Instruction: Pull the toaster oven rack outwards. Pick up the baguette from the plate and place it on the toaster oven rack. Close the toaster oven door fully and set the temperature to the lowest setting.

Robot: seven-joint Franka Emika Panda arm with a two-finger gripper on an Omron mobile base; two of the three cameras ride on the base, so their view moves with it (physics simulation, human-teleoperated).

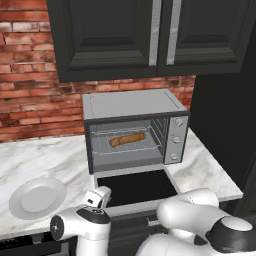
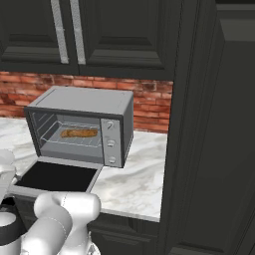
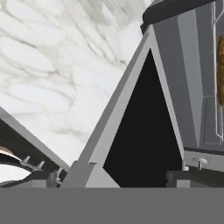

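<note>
Low at the counter's front edge, my gripper (image 1: 97, 196) hangs released, jaws spread wide and grasping nothing, just at the front left corner of the lowered toaster oven door (image 1: 136, 186). Behind it the toaster oven (image 1: 134, 128) stands against the brick wall (image 1: 30, 75) under dark cabinets (image 1: 150, 35), its cavity open and its three knobs (image 1: 176, 139) in a column on the right-hand panel. Dropped flat toward me, the door lies with its dark glass pane facing up and its long axis running left to right along the marble counter (image 1: 45, 160); from my hand camera its grey frame (image 3: 118, 113) rises close ahead as a wedge, the pane black within it. My judgement is that the coming move turns on this: the door's free front edge lies just right of and beside my open hand, so closing it means getting under that edge and swinging it up and away toward the oven. Inside, the baguette (image 1: 127, 139) already rests lengthwise on the toaster oven rack (image 1: 125, 145). Off to my left, the white plate (image 1: 37, 198) sits bare near the counter's edge.
</note>
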